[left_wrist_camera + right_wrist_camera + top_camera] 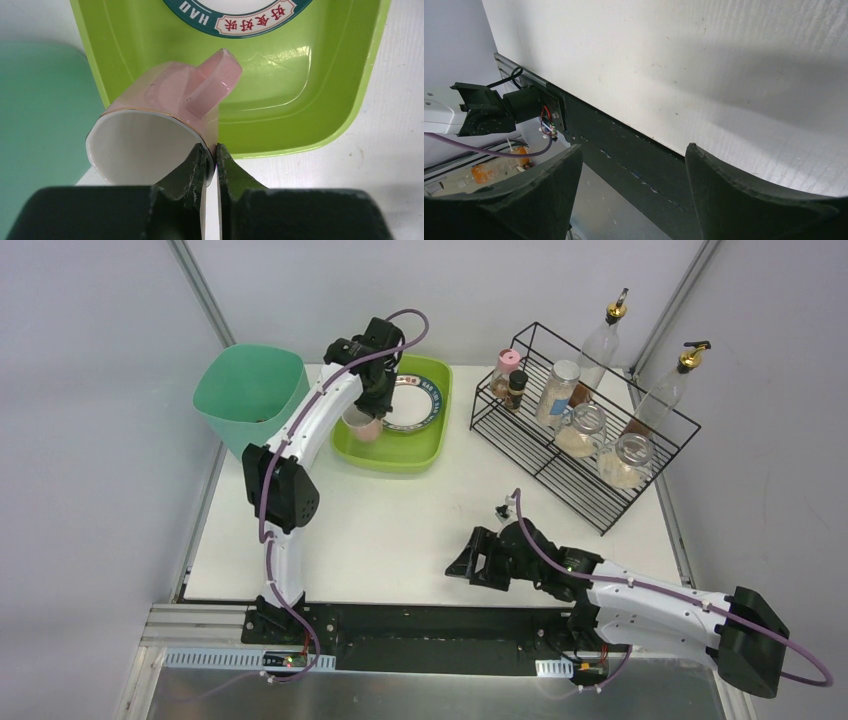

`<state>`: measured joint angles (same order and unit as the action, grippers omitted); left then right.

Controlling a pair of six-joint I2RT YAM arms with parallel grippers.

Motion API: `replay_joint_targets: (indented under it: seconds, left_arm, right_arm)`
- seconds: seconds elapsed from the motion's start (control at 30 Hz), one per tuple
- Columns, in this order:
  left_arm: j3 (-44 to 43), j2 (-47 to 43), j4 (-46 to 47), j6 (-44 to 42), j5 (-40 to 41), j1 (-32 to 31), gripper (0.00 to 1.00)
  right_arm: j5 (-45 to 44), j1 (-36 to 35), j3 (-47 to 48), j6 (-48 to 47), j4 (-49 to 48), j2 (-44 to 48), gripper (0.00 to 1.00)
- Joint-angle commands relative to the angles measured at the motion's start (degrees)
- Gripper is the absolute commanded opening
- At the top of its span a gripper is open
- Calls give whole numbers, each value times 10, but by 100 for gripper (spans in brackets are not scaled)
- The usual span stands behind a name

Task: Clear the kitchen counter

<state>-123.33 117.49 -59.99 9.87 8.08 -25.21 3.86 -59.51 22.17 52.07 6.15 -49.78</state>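
Top external view: the white kitchen counter (400, 530) fills the middle of the frame. Toward its far left, the left gripper (211, 157) pinches a pink cup (160, 110) by the rim over the lime-green tub (310, 110). The right gripper (633, 155) hangs spread and empty at the counter's front edge.

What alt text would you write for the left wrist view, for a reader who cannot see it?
The left gripper pinches the rim of a pink cup, held tilted over a corner of a green tub. A plate with a printed rim lies in the tub; a teal bin is at left, white counter at right.
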Motion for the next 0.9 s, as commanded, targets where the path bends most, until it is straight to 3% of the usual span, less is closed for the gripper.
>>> replay_joint_targets:
  seconds: [0.0,0.3,0.77,0.8,0.87]
  left_arm:
    - [0,-10,42,-62,30,-7,0]
    - [73,-2,89,-93,5,-6,0]
    - [103,30,102,-92,3,-6,0]
    - [105,32,102,-90,4,-6,1]
    - [108,37,103,-88,4,-6,12]
  right_arm:
    - [-5,1,-6,9,-25,1,78]
    - [-1,1,-3,14,-30,-8,78]
    - [-4,1,-5,21,-23,2,78]
    - [-3,1,-4,20,-23,0,78]
    - [-2,0,-1,20,-18,1,80]
